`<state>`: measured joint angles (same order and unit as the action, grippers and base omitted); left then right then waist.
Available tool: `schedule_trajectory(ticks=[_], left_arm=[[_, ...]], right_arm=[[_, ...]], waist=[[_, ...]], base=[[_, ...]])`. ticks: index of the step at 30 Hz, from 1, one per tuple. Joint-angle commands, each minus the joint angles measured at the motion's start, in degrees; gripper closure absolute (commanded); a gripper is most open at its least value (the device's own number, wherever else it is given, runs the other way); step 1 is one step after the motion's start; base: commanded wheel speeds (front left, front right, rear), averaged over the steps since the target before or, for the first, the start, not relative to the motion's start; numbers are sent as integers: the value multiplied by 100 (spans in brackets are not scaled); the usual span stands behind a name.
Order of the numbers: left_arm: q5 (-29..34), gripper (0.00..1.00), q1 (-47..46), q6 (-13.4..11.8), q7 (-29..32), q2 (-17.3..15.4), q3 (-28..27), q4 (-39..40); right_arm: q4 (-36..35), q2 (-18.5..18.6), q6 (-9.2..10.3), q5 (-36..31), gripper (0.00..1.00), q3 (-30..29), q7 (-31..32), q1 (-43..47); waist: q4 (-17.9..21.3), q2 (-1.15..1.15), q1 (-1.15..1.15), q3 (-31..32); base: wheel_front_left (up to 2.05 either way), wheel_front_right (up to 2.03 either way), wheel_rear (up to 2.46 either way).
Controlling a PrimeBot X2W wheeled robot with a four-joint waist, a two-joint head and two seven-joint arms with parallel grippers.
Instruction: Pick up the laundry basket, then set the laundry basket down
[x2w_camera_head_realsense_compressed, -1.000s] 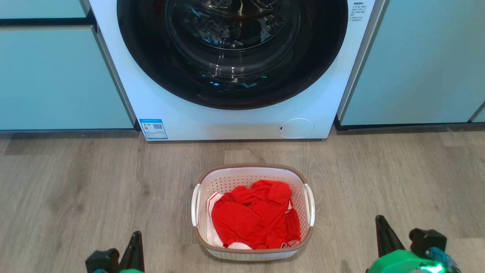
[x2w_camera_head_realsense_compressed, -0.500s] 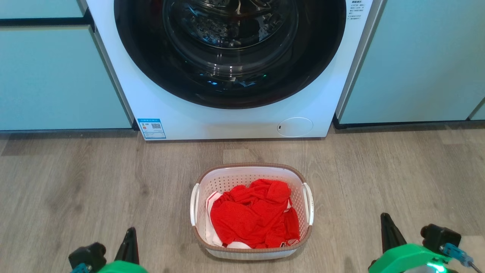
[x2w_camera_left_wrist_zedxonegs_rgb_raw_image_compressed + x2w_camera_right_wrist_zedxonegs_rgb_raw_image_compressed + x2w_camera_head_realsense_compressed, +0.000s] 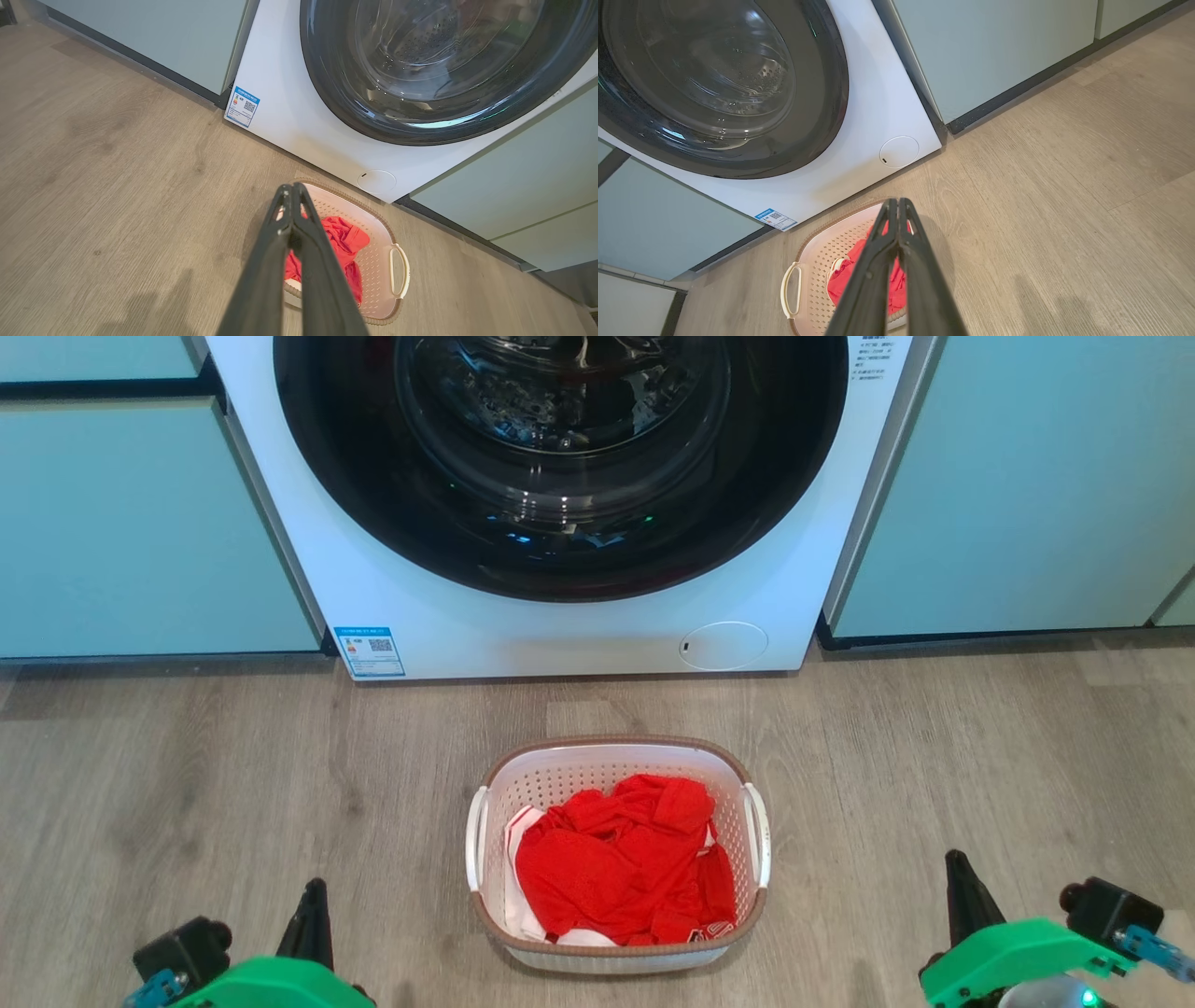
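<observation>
Basket time: the laundry basket [image 3: 616, 745] sits flat on the floor [image 3: 187, 784] in the lower middle of the head view, below the washer [image 3: 560, 635], with red clothes [image 3: 616, 868] inside. In 1 second the left gripper [image 3: 315, 896] slid toward the left and slightly up in the head view, and the right gripper [image 3: 957, 873] toward the right and slightly up. The whole picture slid a little too. Both jaws are pinched closed on nothing. This fits arms getting ready, or arms already done.
</observation>
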<state>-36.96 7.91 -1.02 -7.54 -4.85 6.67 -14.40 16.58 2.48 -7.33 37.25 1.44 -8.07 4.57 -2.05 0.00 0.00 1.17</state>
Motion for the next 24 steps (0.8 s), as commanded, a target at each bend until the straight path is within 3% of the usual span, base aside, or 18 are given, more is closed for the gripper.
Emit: schedule_trajectory(ticks=[1,24], left_arm=[[-227,100,-323,56,37,-4,-159,142],[-1749,100,-625,279,390,24,-446,114]], right_arm=[[-198,115,-6,240,100,-19,45,-324],[-218,141,-9,1773,100,-172,389,-529]], waist=[[5,0,0,-4],[62,0,0,-41]], base=[[0,0,0],[0,0,0]])
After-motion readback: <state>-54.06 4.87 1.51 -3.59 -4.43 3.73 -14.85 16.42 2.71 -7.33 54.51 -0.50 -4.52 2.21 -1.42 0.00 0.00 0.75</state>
